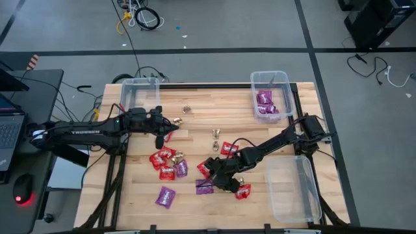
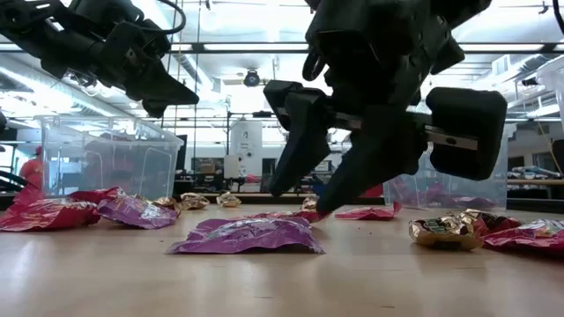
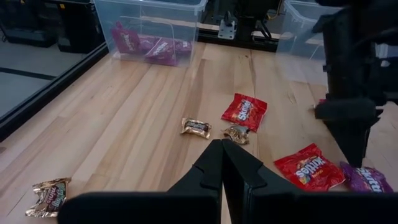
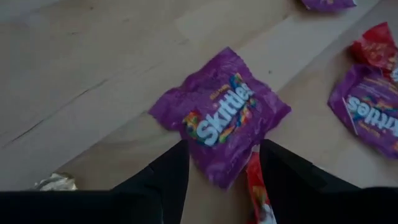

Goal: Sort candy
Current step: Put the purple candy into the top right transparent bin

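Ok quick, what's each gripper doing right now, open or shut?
Left gripper: shut, holding nothing visible.
Right gripper: open, straddling a purple Skittles packet.

Left arm: stretched in from the left side, raised above the tabletop.
Left hand: fingers pressed together, empty.
Right arm: bent, reaching down low.
Right hand: fingers about half open, pointing downward.

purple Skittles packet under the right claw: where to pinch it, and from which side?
Come straight down from above. The purple Skittles packet lies flat on the wooden table, so there is no raised side to grab. The right claw is open with its fingers straddling the packet's near corner; probably best to shift toward the middle and pinch across the narrower width, clear of the red packet tucked under that edge.
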Available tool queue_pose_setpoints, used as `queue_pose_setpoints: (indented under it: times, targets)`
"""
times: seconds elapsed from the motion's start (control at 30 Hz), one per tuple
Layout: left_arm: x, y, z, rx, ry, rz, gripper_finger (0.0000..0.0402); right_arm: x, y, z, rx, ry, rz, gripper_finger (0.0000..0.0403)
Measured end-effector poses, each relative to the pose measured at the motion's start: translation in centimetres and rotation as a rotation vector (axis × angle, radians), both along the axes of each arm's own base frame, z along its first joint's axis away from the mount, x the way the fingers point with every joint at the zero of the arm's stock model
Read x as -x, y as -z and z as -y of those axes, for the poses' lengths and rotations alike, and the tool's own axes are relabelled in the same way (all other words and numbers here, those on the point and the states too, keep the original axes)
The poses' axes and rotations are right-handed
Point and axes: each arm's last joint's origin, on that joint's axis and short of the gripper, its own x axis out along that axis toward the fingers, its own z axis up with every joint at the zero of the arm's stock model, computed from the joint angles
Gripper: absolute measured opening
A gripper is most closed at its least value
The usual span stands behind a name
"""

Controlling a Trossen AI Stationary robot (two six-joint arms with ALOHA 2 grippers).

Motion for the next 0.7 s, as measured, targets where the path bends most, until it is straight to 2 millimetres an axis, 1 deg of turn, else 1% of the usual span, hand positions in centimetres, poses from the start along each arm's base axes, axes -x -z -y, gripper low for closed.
queue_pose_setpoints:
  times: [0.13, 0.4, 0.53, 0.7]
  targets:
    - [0.0, 0.0, 0.0, -0.001, 0.000, 0.004, 0.0009, -0.2, 1.2, 0.0, 0.006, 0.001, -0.019, 0.0176]
    - [0.0, 0.0, 0.0, -0.003, -0.005, -0.002, 0.0009, -0.3, 1.4, 0.1, 0.009, 0.009, -0.025, 0.0168]
    - [0.0, 0.0, 0.0, -0.007, -0.015, -0.003, 0.0009, -0.3, 1.5, 0.3, 0.010, 0.014, -0.033, 0.0147]
    - [0.0, 0.0, 0.0, -0.007, -0.015, -0.004, 0.0009, -0.2, 1.5, 0.5, 0.008, 0.016, -0.045, 0.0105]
